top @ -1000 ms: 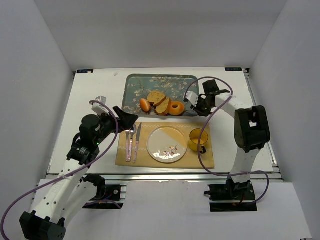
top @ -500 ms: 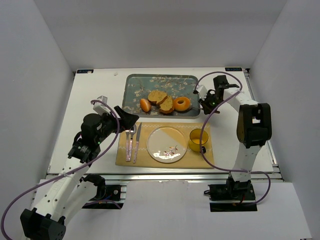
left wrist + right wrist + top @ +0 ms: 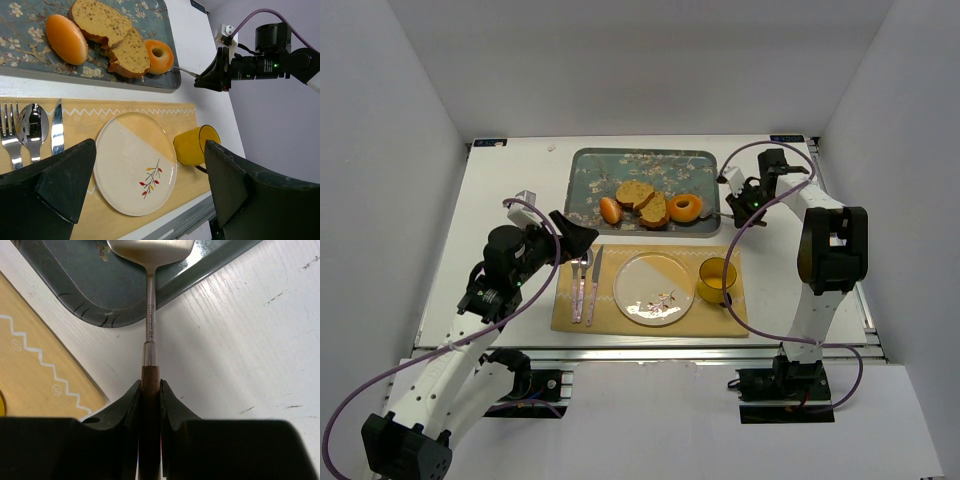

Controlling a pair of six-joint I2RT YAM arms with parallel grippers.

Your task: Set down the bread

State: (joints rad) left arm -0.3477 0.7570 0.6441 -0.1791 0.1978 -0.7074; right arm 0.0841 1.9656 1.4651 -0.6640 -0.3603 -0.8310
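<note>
White table [image 3: 510,180]: R gripper [image 3: 150,390] jaws clamped on spatula [image 3: 149,315] handle, blade ahead on tray [image 3: 590,185] near bread [image 3: 684,207]; L gripper [image 3: 575,236] jaws apart.

Legible text: none.

1. Utensil [image 3: 149,315], clamped in the right pincer [image 3: 150,386]: one line of engraved lettering runs lengthwise along the metal shaft, just above the wooden handle. The characters are too fine to make out.
2. Placemat [image 3: 35,370]: small round stamped emblems [image 3: 16,345] sit beside the white zigzag border. Their contents are unreadable.
3. Bench [image 3: 520,170]: a dark tag [image 3: 485,143] at the far left corner and a second tag [image 3: 787,138] at the far right corner. The print is too small to read.
</note>
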